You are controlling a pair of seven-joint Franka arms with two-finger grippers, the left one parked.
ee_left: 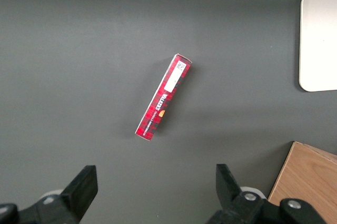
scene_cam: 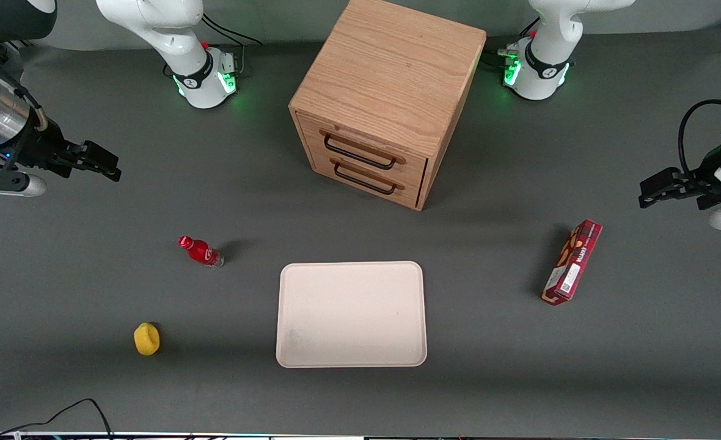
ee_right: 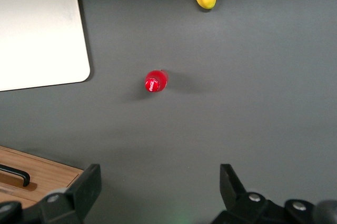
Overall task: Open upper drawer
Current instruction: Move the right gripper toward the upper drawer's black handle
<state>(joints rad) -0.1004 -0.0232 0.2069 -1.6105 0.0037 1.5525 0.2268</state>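
Note:
The wooden cabinet stands at the middle of the table, farther from the front camera than the tray. Its upper drawer is closed, with a thin black wire handle. The identical lower drawer below it is closed too. My right gripper hovers above the table toward the working arm's end, well apart from the cabinet, open and empty. In the right wrist view the gripper has its fingers wide apart over bare table, and a corner of the cabinet with a black handle end shows.
A white tray lies nearer the front camera than the cabinet. A red bottle and a yellow lemon-like object sit toward the working arm's end. A red box lies toward the parked arm's end.

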